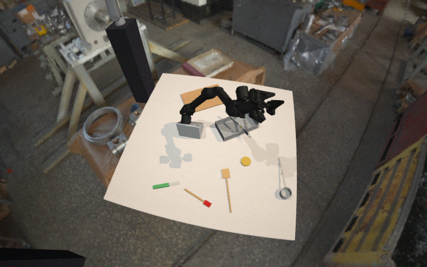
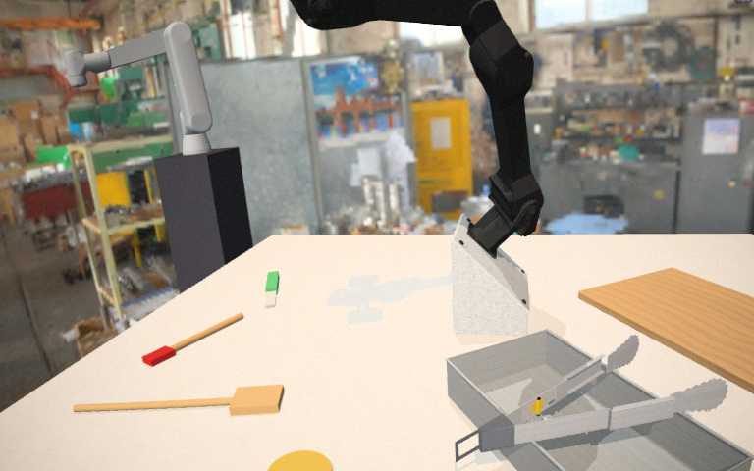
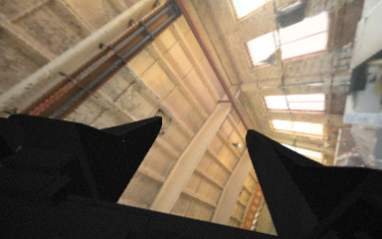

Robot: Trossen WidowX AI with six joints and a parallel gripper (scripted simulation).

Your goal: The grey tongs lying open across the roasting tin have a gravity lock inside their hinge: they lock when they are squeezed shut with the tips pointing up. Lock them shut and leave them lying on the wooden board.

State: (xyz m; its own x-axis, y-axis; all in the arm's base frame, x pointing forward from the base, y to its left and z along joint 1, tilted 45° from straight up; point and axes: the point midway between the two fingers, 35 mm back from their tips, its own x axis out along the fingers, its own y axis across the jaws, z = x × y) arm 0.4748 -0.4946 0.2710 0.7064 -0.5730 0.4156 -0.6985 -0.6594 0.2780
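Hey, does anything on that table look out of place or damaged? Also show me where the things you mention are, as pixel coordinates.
Nothing looks spilled or damaged. The only oddity is the open grey tongs (image 1: 244, 130) (image 2: 562, 427), lying askew across the roasting tin (image 1: 224, 134) (image 2: 472, 389) with the hinge end overhanging its rim.

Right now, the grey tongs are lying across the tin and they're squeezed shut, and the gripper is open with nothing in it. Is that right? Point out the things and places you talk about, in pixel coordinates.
Not quite: the tongs (image 1: 244, 130) (image 2: 562, 428) aren't shut. The exterior view shows their two arms spread wide apart. They do lie across the tin (image 1: 224, 135) (image 2: 469, 383), and the gripper (image 1: 278, 98) (image 3: 203, 126) is open with nothing in it.
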